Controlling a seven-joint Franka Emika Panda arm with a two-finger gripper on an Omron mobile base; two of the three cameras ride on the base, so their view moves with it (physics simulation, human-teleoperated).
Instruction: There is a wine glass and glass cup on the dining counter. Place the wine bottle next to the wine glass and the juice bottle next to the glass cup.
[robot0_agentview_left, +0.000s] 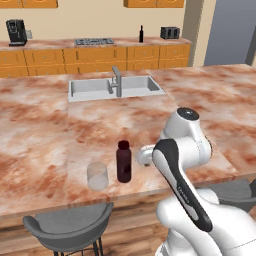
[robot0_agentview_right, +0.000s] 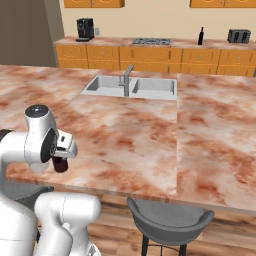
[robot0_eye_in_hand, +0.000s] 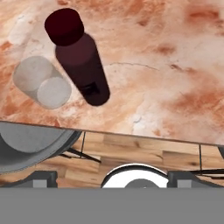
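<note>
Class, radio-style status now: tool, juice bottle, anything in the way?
Tool above counter edge, state unclear. Juice bottle upright beside glass cup on dining counter. Wine bottle on far counter. Nothing blocking.

Arm (robot0_agentview_left: 187, 165): glossy white rounded link shells, bulbous at the joints. One link carries a long black inlay strip along its side. Joint end cap (robot0_agentview_right: 36, 111) is a dark grey disc with pale centre.
</note>
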